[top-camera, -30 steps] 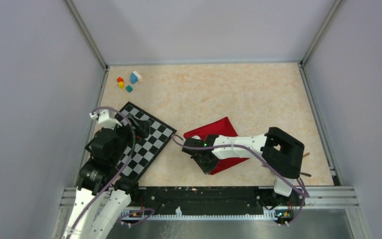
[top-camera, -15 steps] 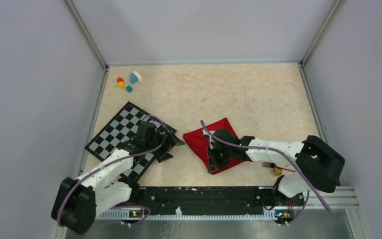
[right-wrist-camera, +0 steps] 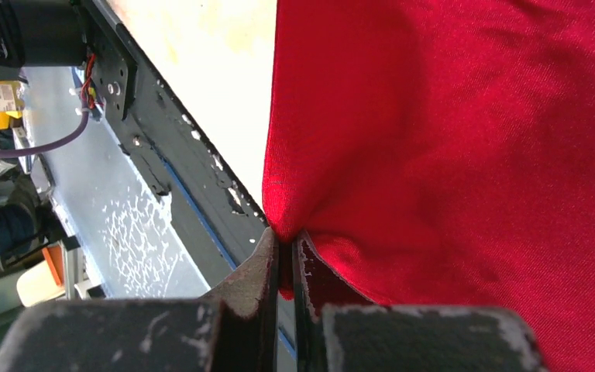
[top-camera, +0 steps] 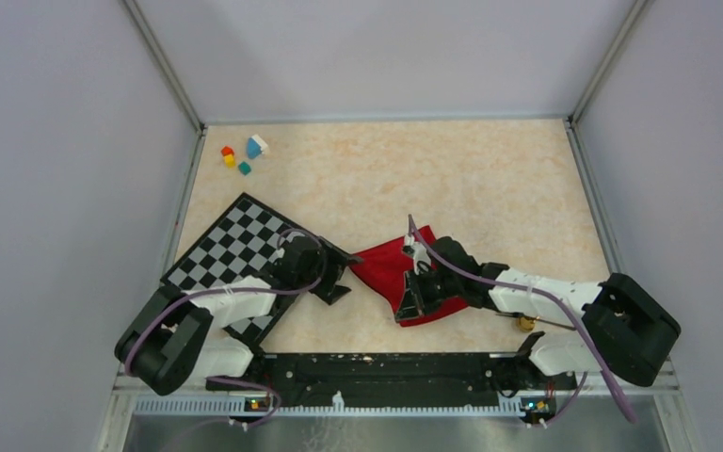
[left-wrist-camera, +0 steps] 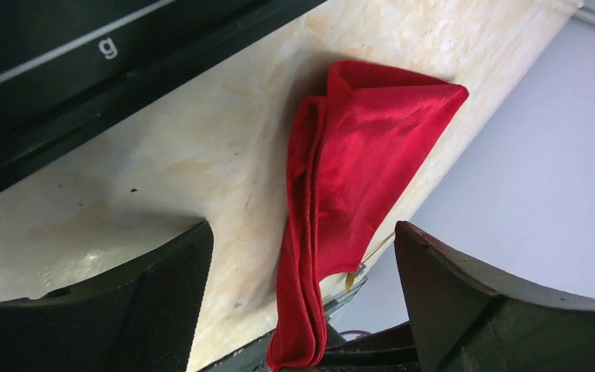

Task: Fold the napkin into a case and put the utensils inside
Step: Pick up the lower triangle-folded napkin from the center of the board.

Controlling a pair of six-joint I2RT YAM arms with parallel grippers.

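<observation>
The red napkin [top-camera: 384,266] lies folded and rumpled on the table in front of the arms. My right gripper [top-camera: 411,299] is shut on its near corner, and the right wrist view shows the jaws [right-wrist-camera: 285,242] pinching a bunched edge of the napkin [right-wrist-camera: 449,139]. My left gripper [top-camera: 343,275] stands open just left of the napkin's left corner. In the left wrist view the folded napkin [left-wrist-camera: 356,186] hangs between the wide-apart fingers [left-wrist-camera: 163,310]. The spoon [top-camera: 526,323] lies near the front right, partly under the right arm. The spoon's gold bowl [left-wrist-camera: 350,280] peeks out behind the cloth. I cannot see the fork.
A black-and-white checkered mat [top-camera: 226,252] lies at the left, under the left arm. Several small coloured blocks [top-camera: 243,155] sit at the far left corner. A black rail [top-camera: 386,367] runs along the near edge. Grey walls close in the table.
My left arm has swung off the checkered mat to the napkin's left corner. The right gripper has turned almost in place, still holding the napkin corner.
</observation>
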